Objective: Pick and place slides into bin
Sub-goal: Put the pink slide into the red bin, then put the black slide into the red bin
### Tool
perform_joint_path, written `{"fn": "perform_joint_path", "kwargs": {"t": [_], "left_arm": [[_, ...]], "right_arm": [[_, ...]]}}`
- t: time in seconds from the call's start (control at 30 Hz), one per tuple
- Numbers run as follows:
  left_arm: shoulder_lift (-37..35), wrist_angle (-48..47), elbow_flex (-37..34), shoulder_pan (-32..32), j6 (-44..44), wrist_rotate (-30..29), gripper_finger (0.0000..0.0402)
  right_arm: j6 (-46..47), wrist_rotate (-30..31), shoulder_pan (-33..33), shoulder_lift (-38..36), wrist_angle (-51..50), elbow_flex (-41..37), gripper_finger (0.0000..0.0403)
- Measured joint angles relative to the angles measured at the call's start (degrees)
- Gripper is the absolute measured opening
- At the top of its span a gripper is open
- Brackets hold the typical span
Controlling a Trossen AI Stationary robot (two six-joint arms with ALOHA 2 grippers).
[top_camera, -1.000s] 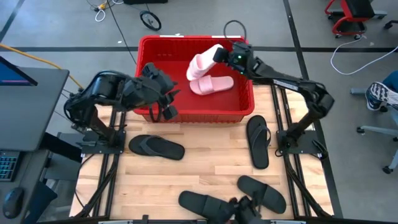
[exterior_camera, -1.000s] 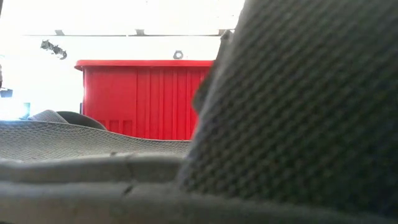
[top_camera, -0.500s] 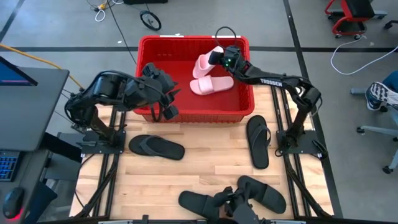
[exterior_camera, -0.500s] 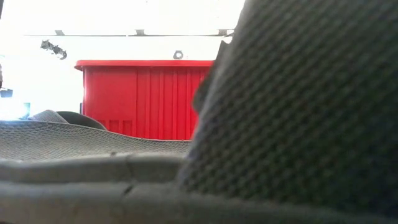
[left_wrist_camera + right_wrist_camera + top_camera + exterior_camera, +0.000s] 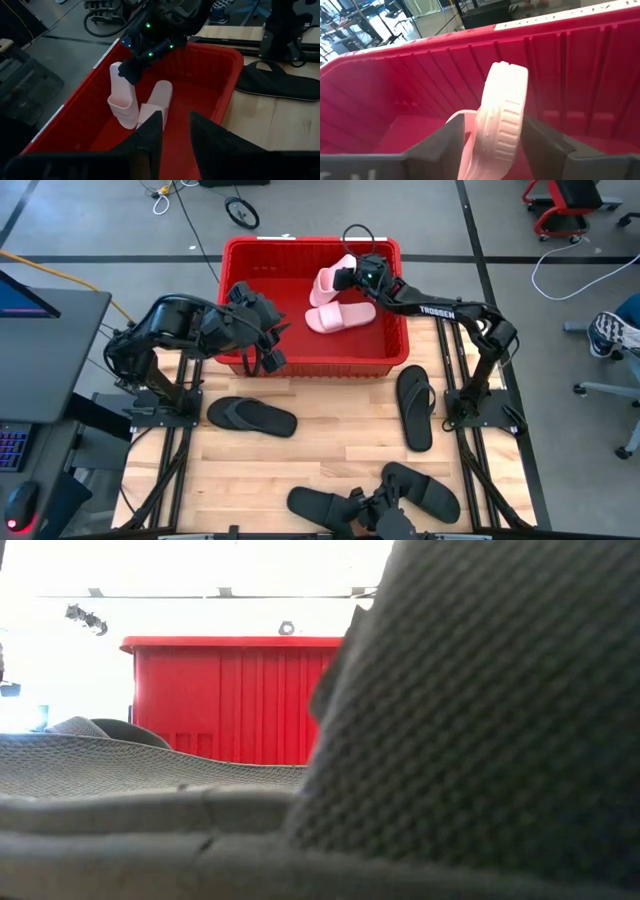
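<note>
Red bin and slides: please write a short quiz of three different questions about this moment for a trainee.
1. True or false: both pale pink slides are inside the red bin.
2. How many black slides lie on the wooden table in the high view?
3. Which gripper is releasing a slide? A) left gripper B) right gripper C) neither

Key
1. True: one pink slide lies flat on the bin floor; the other pink slide stands on edge, between the opening right jaws.
2. Four.
3. B. The left gripper hangs at the bin's near wall, jaws open and empty.
</note>
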Motion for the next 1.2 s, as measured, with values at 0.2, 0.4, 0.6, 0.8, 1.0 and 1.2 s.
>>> {"fn": "perform_joint_path", "kwargs": {"t": [0.2, 0.4, 0.6, 0.8, 1.0, 1.2], "left_arm": [[0.0, 0.0, 0.0, -0.2, 0.0, 1.1, 0.0096], [0.0, 0.0, 0.0, -0.2, -0.1, 2.5, 0.0094], [0.0, 0.0, 0.0, 0.1, 0.0, 2.5, 0.0093], [0.0, -3.9, 0.0, 0.3, -0.2, 2.5, 0.0083], [-0.1, -12.1, 0.0, -0.2, -6.2, 10.7, 0.0083], [-0.1, -12.0, -0.9, -1.5, -18.0, 21.8, 0.0088]], "right_arm": [[-2.4, 1.8, 0.7, -5.8, -0.5, 0.0, 0.0210], [-9.6, 5.9, 0.7, -16.6, -3.9, 0.0, 0.0193], [-10.1, 0.7, 1.5, -28.6, -11.9, 0.0, 0.0180], [0.7, -23.7, 6.4, -39.7, -30.1, 0.0, 0.0179], [14.4, -35.6, 23.4, -46.3, -52.4, 0.0, 0.0178], [31.4, -16.3, 47.4, -44.6, -72.3, 0.0, 0.0178]]}}
